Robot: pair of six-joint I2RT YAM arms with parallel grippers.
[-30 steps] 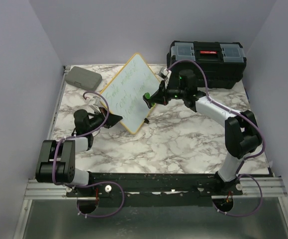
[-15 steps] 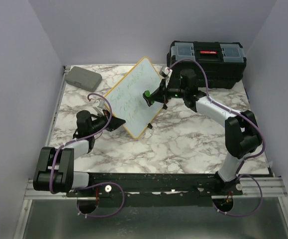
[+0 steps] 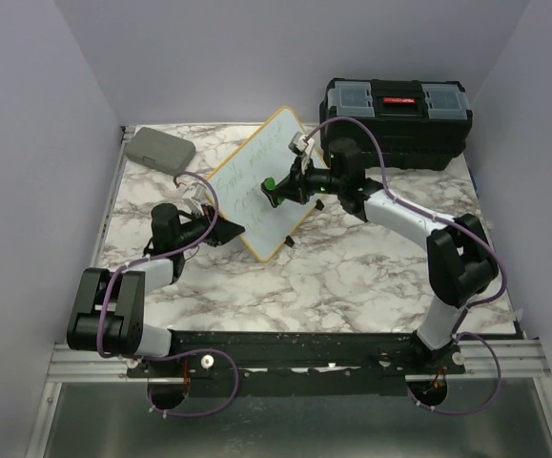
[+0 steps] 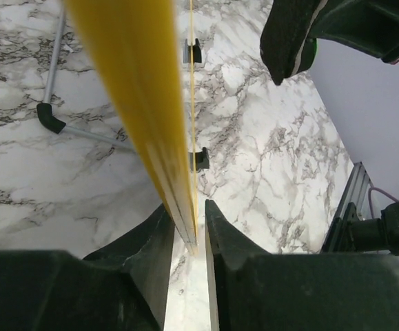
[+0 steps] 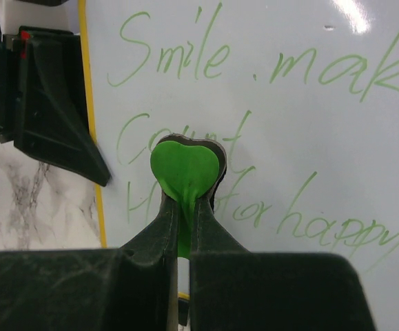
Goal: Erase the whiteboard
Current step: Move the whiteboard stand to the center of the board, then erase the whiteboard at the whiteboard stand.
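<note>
The small rectangular whiteboard with rounded corners and a thin light-wood frame [image 3: 242, 196] stands tilted up on the marble-patterned surface [image 3: 352, 277], left of centre toward the far side, between the two arms. Its face [image 5: 289, 124] carries green handwriting, with "Smile", "Count" and "for happy" legible.

The left gripper [image 3: 228, 229] reaches in from the left at the board's lower left edge. In the left wrist view its jaws [image 4: 187, 221] straddle the yellow-looking frame edge [image 4: 137, 89]. A thin sliver of the surface shows between the frame and one jaw, so it cannot be told whether they press on the board or merely bracket it. Past the frame, two small black feet [image 4: 198, 158] rest on the marble, and a grey support leg with a black tip [image 4: 47, 117] lies on the other side.

The right gripper [image 3: 274, 191] comes in from the right, its jaws clamped together on a small green heart-shaped eraser [image 5: 184, 169]. The eraser [image 3: 269, 183] sits in front of the written face, over the word "Count". Whether it actually touches the board cannot be told.

A black plastic toolbox with clear lid compartments [image 3: 397, 114] sits at the far right of the surface. A grey rounded case [image 3: 159, 148] lies at the far left corner, apart from the board.
</note>
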